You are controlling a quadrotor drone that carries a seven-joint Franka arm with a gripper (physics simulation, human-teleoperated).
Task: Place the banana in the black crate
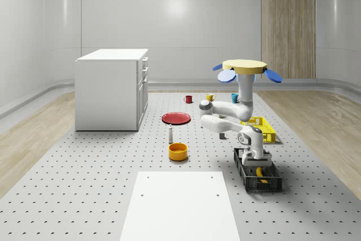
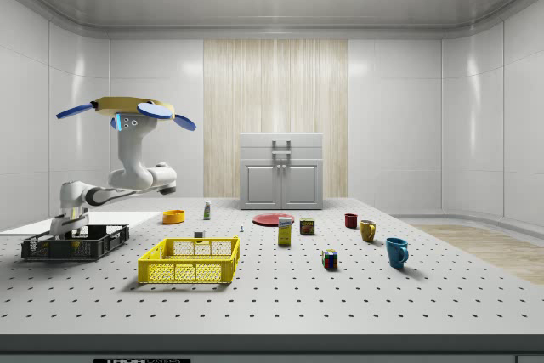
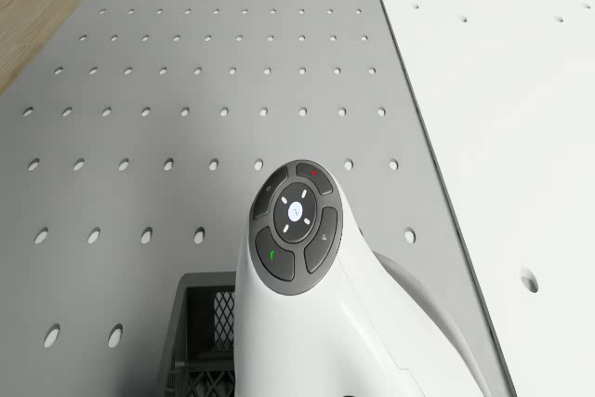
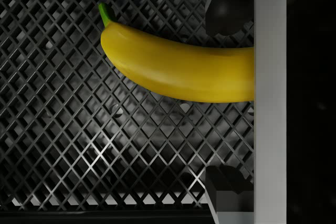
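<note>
The yellow banana (image 4: 178,69) lies on the mesh floor of the black crate (image 4: 79,140), its green stem toward one wall. My gripper (image 4: 231,100) hangs just above it, open, with both fingers standing off the fruit. In the whole-scene view the banana (image 1: 259,171) rests inside the crate (image 1: 265,187), and the gripper (image 1: 256,155) points down into it. The drone (image 1: 243,67) hovers above the table behind the crate, its arm bent forward and down. From the side, the drone (image 2: 127,110) floats over the crate (image 2: 51,250).
A yellow crate (image 1: 265,131) sits just behind the black one. An orange bowl (image 1: 177,151), a small bottle (image 1: 170,134) and a red plate (image 1: 176,118) lie toward the whole-scene view's left. A white cabinet (image 1: 111,88) stands farther left. A white panel (image 1: 180,207) covers the front.
</note>
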